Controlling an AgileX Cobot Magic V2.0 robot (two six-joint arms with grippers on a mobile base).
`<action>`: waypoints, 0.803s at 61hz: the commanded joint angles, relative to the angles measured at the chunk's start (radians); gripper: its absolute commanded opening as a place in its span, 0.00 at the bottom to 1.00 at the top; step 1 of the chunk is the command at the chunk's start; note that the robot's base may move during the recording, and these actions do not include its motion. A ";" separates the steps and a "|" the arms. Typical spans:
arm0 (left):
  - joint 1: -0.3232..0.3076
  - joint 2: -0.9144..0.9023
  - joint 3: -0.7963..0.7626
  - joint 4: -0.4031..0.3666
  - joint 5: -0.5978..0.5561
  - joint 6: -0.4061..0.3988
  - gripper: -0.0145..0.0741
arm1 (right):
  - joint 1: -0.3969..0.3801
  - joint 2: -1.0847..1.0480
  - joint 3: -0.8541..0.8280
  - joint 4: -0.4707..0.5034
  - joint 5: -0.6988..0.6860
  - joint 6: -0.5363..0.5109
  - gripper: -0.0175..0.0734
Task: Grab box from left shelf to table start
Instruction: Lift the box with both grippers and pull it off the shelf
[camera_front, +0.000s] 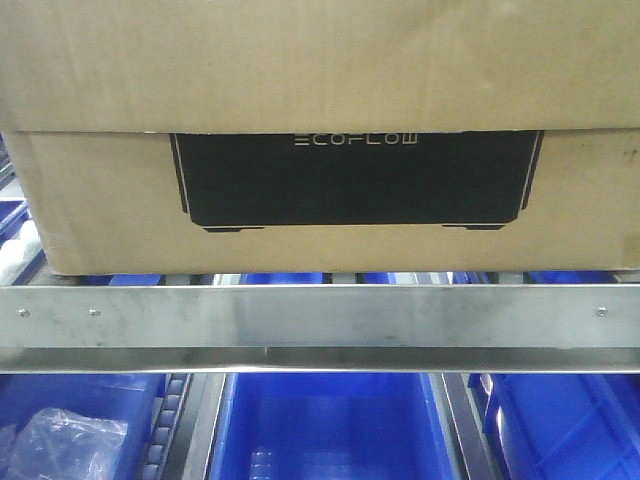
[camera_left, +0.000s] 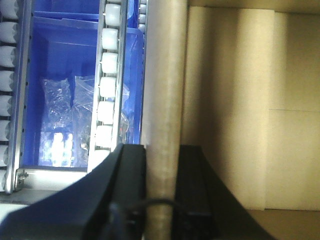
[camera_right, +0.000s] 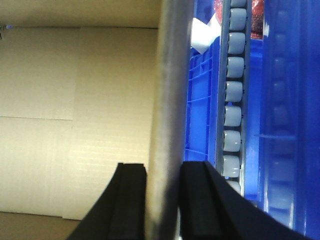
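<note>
The box (camera_front: 100, 200), a wide brown carton with a black ECOFLOW panel (camera_front: 355, 180), sits on the left shelf just behind its steel front rail (camera_front: 320, 315). In the left wrist view my left gripper (camera_left: 162, 165) straddles the upright cardboard wall (camera_left: 162, 75) of the box (camera_left: 240, 100), one black finger pressed on each side. My right gripper (camera_right: 163, 172) grips the opposite wall of the box (camera_right: 75, 100) the same way, one finger inside and one outside. The table is out of view.
Blue plastic bins (camera_front: 330, 420) stand under the rail, one with a clear plastic bag (camera_front: 60, 445). White roller tracks (camera_left: 107, 85) and a blue bin (camera_left: 55, 65) lie left of the box. More rollers (camera_right: 232, 90) and a blue bin (camera_right: 202, 100) lie to its right.
</note>
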 joint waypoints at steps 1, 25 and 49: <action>-0.002 -0.041 -0.032 0.003 -0.075 -0.021 0.07 | -0.001 -0.047 -0.034 0.034 -0.080 -0.006 0.21; -0.004 -0.184 -0.016 -0.028 -0.041 -0.051 0.07 | -0.001 -0.187 0.018 0.069 -0.057 -0.005 0.21; -0.148 -0.403 0.227 0.027 -0.115 -0.129 0.07 | -0.001 -0.482 0.256 0.072 -0.080 -0.005 0.21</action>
